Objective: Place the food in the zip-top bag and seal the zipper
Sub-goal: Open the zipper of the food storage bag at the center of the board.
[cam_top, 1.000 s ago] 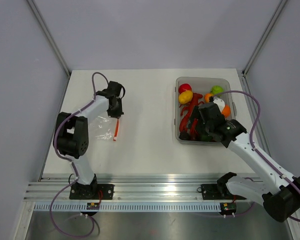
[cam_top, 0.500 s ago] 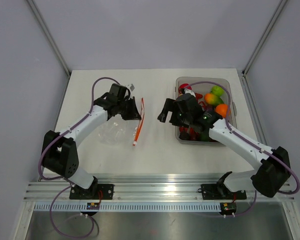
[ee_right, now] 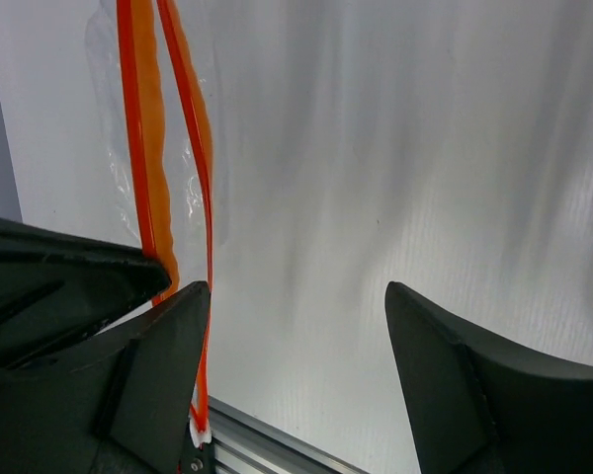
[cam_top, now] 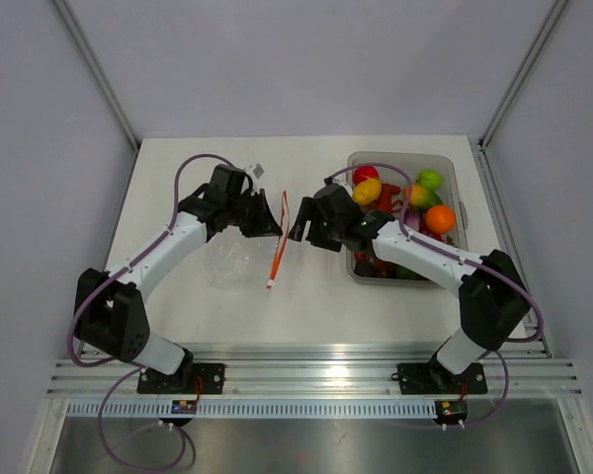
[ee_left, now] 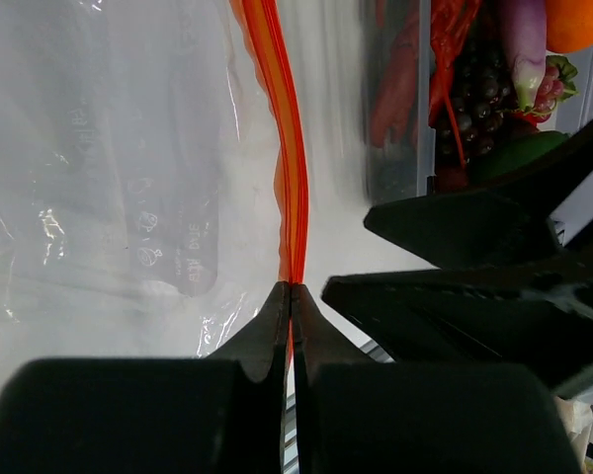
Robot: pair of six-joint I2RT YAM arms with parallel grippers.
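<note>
Between the two arms, over the counter (cam_top: 306, 316): your zip-top bag (cam_top: 225, 262) hangs limp and crumpled from the left arm, with its mouth edge turned toward the middle. You can see nothing inside it.
Look of the zipper (cam_top: 279, 237): a thin red-orange strip running near-to-far between the two arms' tips. In the right wrist view its two tracks stand parted, so the mouth reads as unsealed.
State of the left end effector (ee_left: 291, 292): closed flat on the zipper, fingertips met on the strip. You cannot tell whether it has one track or both.
State of the right end effector (ee_right: 296, 331): jaws wide apart and holding nothing. One finger sits just beside a zipper track, the other over bare counter.
Where the food (cam_top: 405, 202) is: all of it appears to sit in the clear tub (cam_top: 453, 166) on the right. The pieces are red, yellow, orange, green and dark purple, glossy and piled together.
Bag handling: judge it very light, floppy and slick. The film will likely fold and slide rather than hold a shape.
Where to hold: take the stiffer strip, not the film. A second pinch on the free track looks like your way to spread the mouth.
Food handling: the pieces look hard, smooth and rounded, so a shallow pinch may let them slip. Grip across the middle.
Risk: pulling the tracks apart too hard could drag the strip out of the left pinch.
</note>
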